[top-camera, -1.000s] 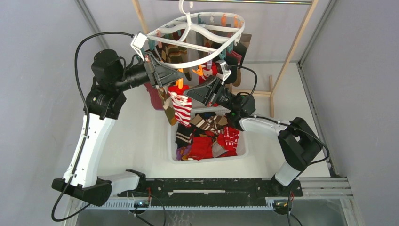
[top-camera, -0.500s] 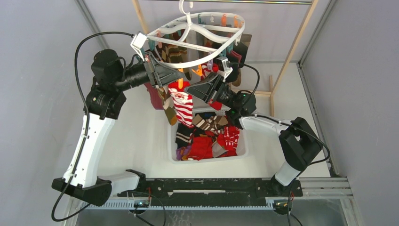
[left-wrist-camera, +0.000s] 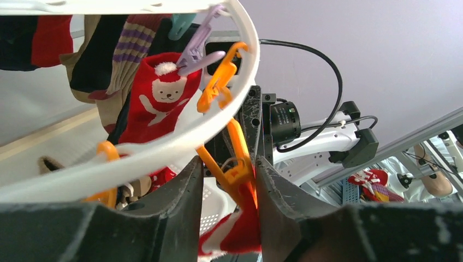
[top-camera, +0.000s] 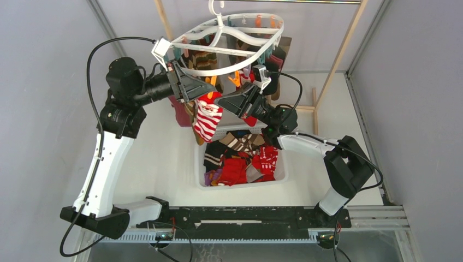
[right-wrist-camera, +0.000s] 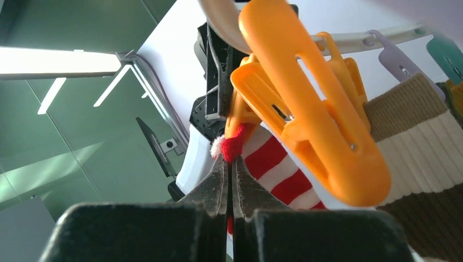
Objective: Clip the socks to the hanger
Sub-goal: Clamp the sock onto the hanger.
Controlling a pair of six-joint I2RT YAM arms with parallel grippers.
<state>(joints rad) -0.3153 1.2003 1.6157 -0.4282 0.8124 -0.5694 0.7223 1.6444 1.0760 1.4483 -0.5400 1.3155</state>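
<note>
White plastic, the hanger (left-wrist-camera: 164, 144) hung over the basket (top-camera: 240, 184). The step in hand looked like feeding 1 striped Santa sock (top-camera: 207, 121) into an orange clip (left-wrist-camera: 238, 155) on the near rim. The left gripper (left-wrist-camera: 226, 169) had let go of that clip. The right gripper (right-wrist-camera: 229, 169), pressed together on the red cuff, held it against the clip's lower end. Next, the right gripper must release the cuff.
</note>
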